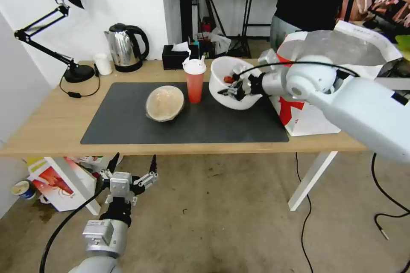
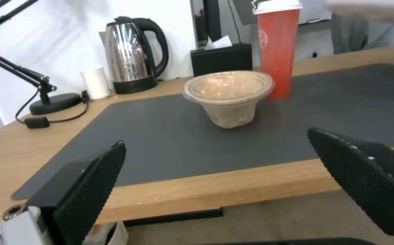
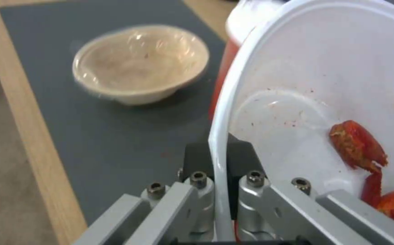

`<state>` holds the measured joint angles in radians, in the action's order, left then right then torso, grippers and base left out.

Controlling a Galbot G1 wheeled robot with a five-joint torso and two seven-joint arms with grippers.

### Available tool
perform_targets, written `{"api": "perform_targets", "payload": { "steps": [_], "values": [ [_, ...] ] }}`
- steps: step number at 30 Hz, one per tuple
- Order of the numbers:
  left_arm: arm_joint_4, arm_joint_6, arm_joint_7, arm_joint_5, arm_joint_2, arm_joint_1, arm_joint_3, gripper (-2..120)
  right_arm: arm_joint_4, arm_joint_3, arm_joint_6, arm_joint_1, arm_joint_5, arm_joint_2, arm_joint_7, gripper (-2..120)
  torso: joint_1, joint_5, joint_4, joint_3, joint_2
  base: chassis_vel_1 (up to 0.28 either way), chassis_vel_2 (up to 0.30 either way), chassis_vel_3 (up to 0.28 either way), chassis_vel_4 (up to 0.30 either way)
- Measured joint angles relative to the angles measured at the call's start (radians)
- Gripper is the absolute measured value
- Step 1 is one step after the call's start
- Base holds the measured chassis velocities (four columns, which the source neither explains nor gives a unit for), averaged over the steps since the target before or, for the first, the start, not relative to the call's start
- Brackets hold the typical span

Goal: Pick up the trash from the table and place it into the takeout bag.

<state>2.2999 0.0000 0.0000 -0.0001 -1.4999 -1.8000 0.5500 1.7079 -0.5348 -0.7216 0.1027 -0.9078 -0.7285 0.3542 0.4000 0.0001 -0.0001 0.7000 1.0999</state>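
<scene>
My right gripper [image 1: 230, 89] is shut on the near rim of the wide white bowl [image 1: 222, 74], which tilts above the right part of the dark mat, close to the takeout bag [image 1: 305, 117]. In the right wrist view the gripper [image 3: 218, 160] pinches the white rim [image 3: 219, 112], with red crayfish shells [image 3: 358, 146] inside. The red cup [image 1: 194, 83] with lid and straw stands mid-mat, and the beige-brown bowl [image 1: 165, 102] sits to its left. My left gripper [image 1: 134, 158] hangs open below the table's front edge. Its wrist view faces the beige bowl [image 2: 228, 95] and red cup [image 2: 277, 51].
Along the back of the table [image 1: 51, 119] stand a black desk lamp [image 1: 64, 30], a small white cup [image 1: 103, 64], a steel kettle [image 1: 126, 47] and a black tissue box [image 1: 175, 56]. A printed cardboard box [image 1: 60, 181] lies on the floor under the left end. A person stands behind the bag.
</scene>
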Motion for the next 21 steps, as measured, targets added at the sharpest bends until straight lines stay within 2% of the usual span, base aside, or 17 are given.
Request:
{"api": "perform_targets", "payload": {
  "steps": [10, 21],
  "values": [
    [0.0, 0.0, 0.0, 0.0, 0.0, 0.0, 0.0, 100, -0.004, -0.029, 0.0, 0.141, -0.036, 0.011, 0.007, 0, 0.0, -0.0003, 0.0001, 0.0, 0.0, 0.0, 0.0, 0.0, 0.0],
    [0.0, 0.0, 0.0, 0.0, 0.0, 0.0, 0.0, 100, -0.064, -0.028, 0.0, 0.272, -0.096, -0.017, 0.011, 0, 0.0, -0.0001, 0.0, 0.0, 0.0, 0.0, 0.0, 0.0, 0.0]
  ]
}}
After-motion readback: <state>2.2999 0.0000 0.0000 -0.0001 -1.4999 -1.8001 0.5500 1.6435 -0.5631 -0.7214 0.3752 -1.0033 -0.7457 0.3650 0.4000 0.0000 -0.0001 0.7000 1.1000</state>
